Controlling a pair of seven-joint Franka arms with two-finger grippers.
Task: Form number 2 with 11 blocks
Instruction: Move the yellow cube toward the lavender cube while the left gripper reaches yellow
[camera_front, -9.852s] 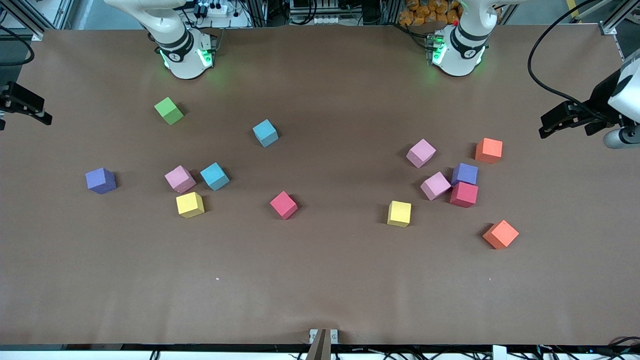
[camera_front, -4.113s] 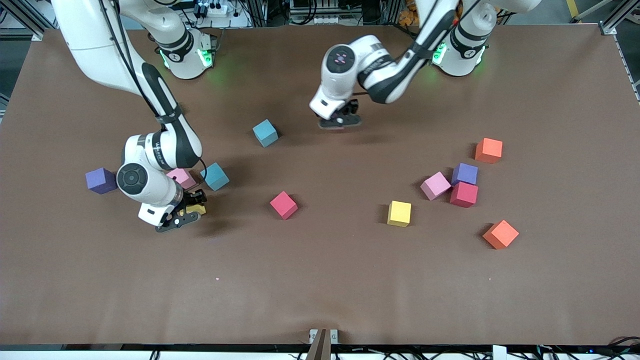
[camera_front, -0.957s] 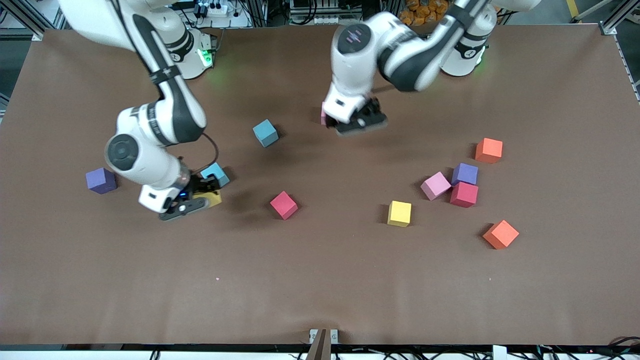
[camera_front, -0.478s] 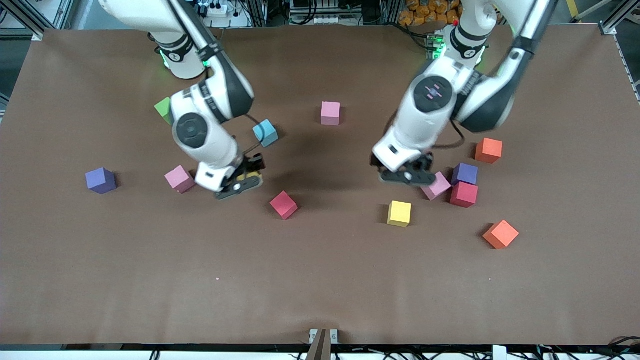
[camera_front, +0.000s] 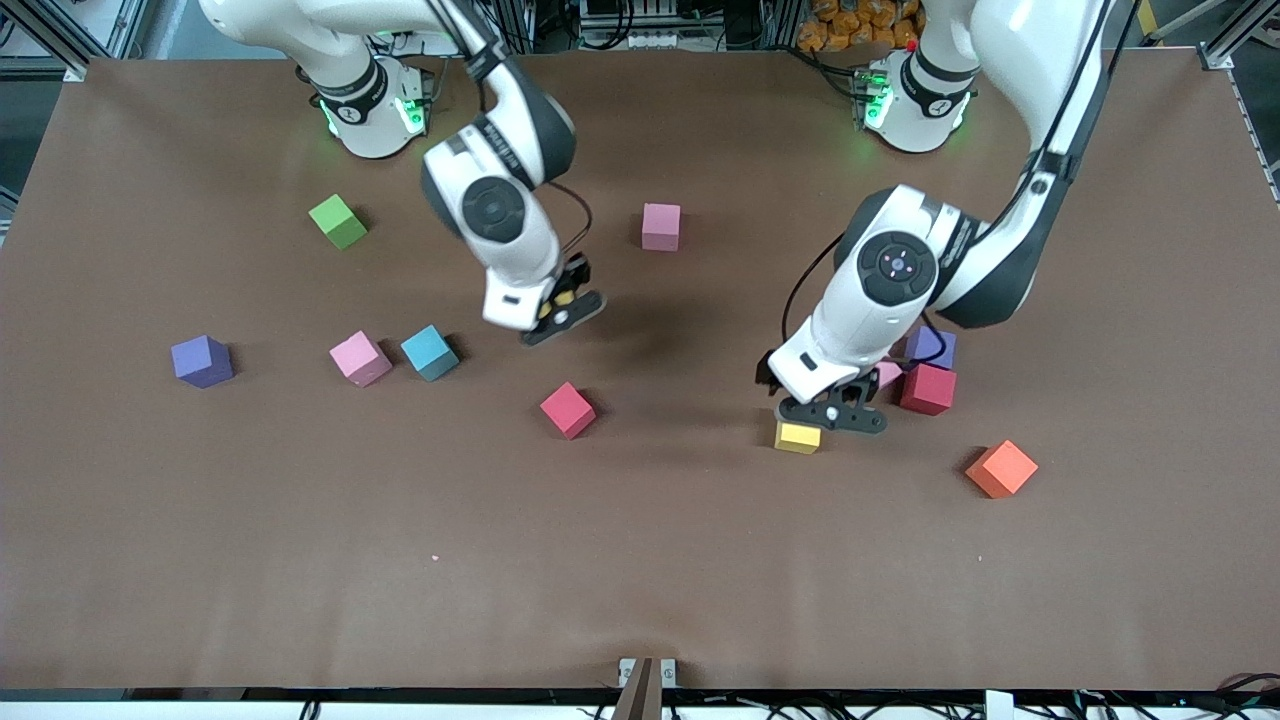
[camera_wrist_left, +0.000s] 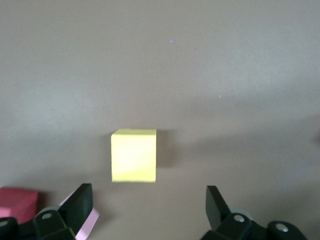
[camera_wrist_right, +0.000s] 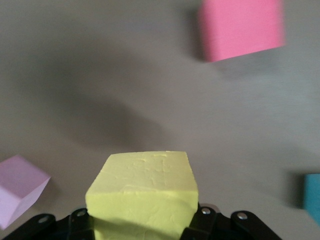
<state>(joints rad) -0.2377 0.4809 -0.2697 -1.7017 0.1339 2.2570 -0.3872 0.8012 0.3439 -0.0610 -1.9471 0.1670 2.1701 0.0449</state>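
Just scattered matte blocks.

Left tool spread wide; right tool clamped.

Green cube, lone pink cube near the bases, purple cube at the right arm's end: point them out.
green cube (camera_front: 337, 221), front view, top face
pink cube (camera_front: 661, 226), front view, top face
purple cube (camera_front: 201, 360), front view, top face

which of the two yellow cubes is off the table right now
The yellow cube held in the right gripper, up over the table's middle. The other yellow cube sits on the table under the open left gripper.
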